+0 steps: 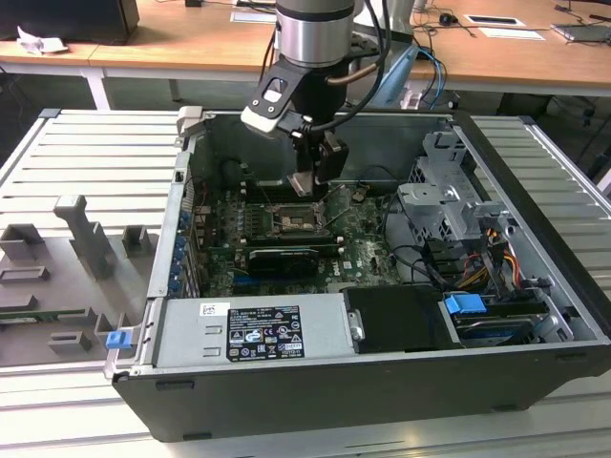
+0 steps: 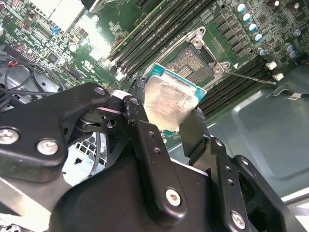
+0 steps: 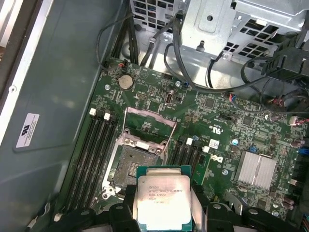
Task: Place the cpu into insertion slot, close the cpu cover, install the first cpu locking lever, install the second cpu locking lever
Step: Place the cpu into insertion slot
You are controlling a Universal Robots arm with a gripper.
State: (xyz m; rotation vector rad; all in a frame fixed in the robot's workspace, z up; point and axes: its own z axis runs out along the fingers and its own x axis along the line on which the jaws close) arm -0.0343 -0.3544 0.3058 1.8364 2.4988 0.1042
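An open black case (image 1: 286, 401) lies on a slatted metal counter (image 1: 86, 162), across the middle and right of the exterior view. Along the case's lower edge a grey power supply (image 1: 258, 329) carries a black label, with a blue tab (image 1: 465, 307) to its right. A metal drive cage (image 1: 449, 200) stands at the case's right, and the green motherboard (image 1: 368, 253) lies at centre. Grey fixtures (image 1: 86, 234) sit at the left, with a blue clip (image 1: 117, 339) at the case's lower left corner. Wooden desks (image 1: 191, 43) run across the top. In the first wrist view the board bears a coin battery (image 3: 125, 81), a finned heatsink (image 3: 257, 169) and black memory slots (image 3: 94, 150); black cables (image 3: 193, 82) loop over it.
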